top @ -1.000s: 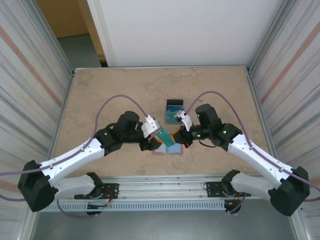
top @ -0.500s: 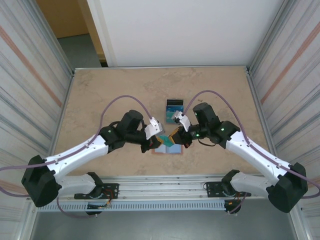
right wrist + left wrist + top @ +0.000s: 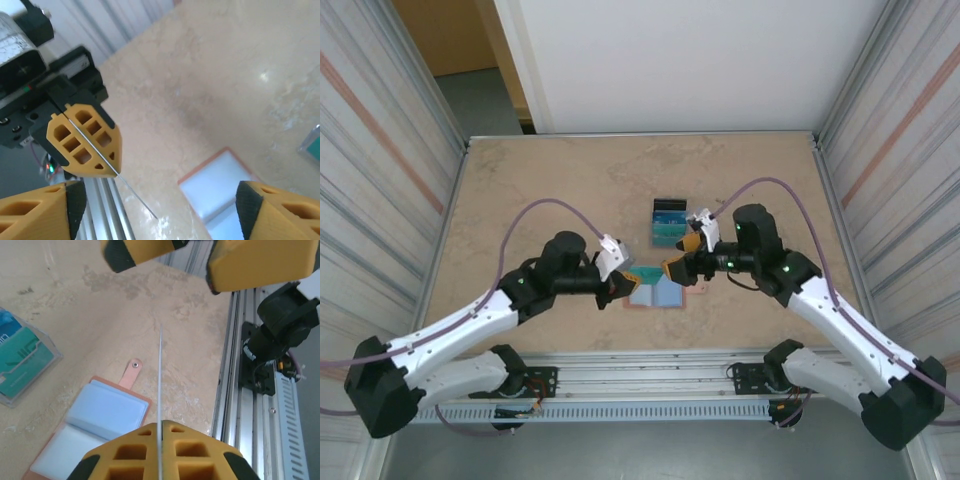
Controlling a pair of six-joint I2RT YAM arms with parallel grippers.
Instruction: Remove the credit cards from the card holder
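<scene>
A credit card (image 3: 160, 370) shows edge-on as a thin line, pinched between the yellow fingers of my left gripper (image 3: 160, 427), which is shut on it. In the right wrist view the same card (image 3: 135, 196) sticks out of the left gripper (image 3: 82, 142) above the table. My right gripper (image 3: 157, 215) is open, with its fingers well apart and off the card. The card holder (image 3: 655, 292) lies open flat on the table between the two grippers, light-blue panels up, with its snap tab (image 3: 132, 372) toward the right. From above, the left gripper (image 3: 623, 285) sits at its left edge and the right gripper (image 3: 682, 255) at its upper right.
A clear upright stand (image 3: 670, 222) with teal cards in it stands just behind the card holder, close to the right gripper; it shows too in the left wrist view (image 3: 22, 365). The aluminium rail (image 3: 232, 390) runs along the near table edge.
The right gripper opened, let go of the card and drew back to the right. The left gripper shut on the card and now holds it alone, about where it was.
</scene>
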